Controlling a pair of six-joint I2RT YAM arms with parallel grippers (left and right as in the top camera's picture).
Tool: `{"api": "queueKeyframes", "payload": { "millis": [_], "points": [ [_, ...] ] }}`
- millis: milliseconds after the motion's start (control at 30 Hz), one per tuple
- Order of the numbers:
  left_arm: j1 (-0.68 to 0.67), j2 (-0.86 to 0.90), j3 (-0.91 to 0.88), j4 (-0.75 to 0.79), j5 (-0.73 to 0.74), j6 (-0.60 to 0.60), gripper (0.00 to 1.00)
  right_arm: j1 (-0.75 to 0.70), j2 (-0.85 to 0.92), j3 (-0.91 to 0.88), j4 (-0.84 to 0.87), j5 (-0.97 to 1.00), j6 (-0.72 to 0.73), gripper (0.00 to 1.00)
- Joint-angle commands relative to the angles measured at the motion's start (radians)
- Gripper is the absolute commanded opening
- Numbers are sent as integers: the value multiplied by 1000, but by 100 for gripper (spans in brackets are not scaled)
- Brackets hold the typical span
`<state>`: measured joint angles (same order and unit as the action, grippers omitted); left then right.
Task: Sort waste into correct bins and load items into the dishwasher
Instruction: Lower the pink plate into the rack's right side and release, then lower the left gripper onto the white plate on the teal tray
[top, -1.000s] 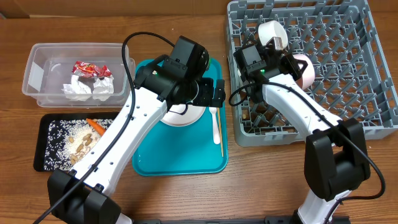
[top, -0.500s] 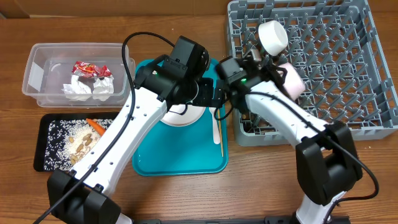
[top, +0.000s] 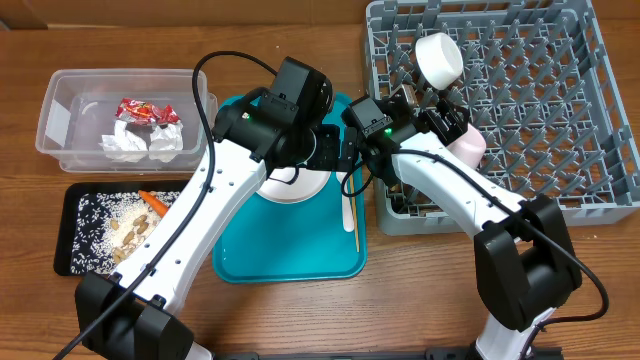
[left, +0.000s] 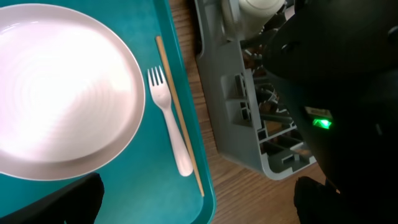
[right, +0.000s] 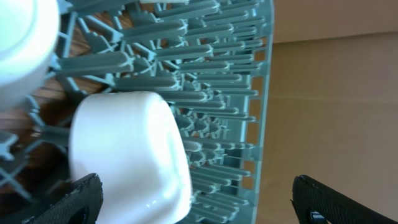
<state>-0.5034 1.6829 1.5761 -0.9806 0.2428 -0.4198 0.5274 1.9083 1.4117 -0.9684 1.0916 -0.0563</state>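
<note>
Two grippers are in view, and we find both released. The right gripper (right: 198, 202) holds its fingers spread wide over the left part of the grey dish rack (top: 560, 150), gripping nothing. A small pinkish-white bowl (right: 127, 155) lies tipped on its side among the pegs just ahead of it, close by one finger; we cannot tell whether they touch. Farther off, near the rack's far-left corner, a small white cup (top: 440, 58) sits tilted on the pegs.

The left gripper (top: 350, 150) hangs above the right edge of the teal tray (top: 290, 255), fingers likewise wide apart and empty. Under it we see a white plastic fork (left: 169, 124) and a thin wooden stick (left: 180, 118) lying side by side along the tray's right side, the fork between the stick and a round white plate (left: 56, 87).

At the far left of the worktop (top: 420, 290) stands a clear tub (top: 60, 110) holding a shiny red wrapper (top: 145, 110) and crumpled white napkins (top: 145, 142). Just nearer, a shallow black tray (top: 75, 230) carries a small carrot (top: 153, 202) among beige scraps and rice (top: 125, 230)
</note>
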Motion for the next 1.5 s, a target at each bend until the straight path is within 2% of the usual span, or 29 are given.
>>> {"api": "queueKeyframes", "payload": {
  "millis": [0, 267, 367, 467, 600, 700, 967, 1067, 1167, 1233, 1267, 1333, 1467],
  "points": [
    [-7, -8, 3, 10, 16, -3, 100, -24, -58, 26, 4, -80, 62, 100],
    [-7, -8, 3, 10, 16, -3, 100, -235, -204, 123, -7, -486, 64, 100],
    [-7, -8, 3, 10, 16, -3, 100, -356, -266, 126, -20, -675, 134, 100],
    [-7, -8, 3, 10, 16, -3, 100, -487, -309, 126, -62, -948, 191, 100],
    [-7, -8, 3, 10, 16, -3, 100, -636, -317, 126, -154, -1328, 191, 100],
    [-7, -8, 3, 10, 16, -3, 100, -706, -314, 126, -212, -1489, 185, 100],
    [-7, -8, 3, 25, 0, 3, 100, -747, -314, 126, -310, -1478, 184, 99],
    [-6, -7, 3, -5, -149, 3, 100, -745, -314, 126, -327, -1478, 184, 100],
    [-4, -7, 3, -112, -360, -108, 100, -745, -314, 126, -347, -1478, 184, 100],
    [0, -7, -1, -163, -437, -153, 93, -745, -314, 126, -349, -1478, 184, 100],
    [1, -7, -6, -177, -451, -161, 86, -745, -314, 126, -349, -1479, 184, 100],
    [2, -7, -25, -191, -463, -160, 80, -745, -314, 126, -347, -1478, 184, 100],
    [11, -7, -104, -179, -463, -201, 81, -745, -314, 126, -348, -1478, 184, 100]
  ]
}}
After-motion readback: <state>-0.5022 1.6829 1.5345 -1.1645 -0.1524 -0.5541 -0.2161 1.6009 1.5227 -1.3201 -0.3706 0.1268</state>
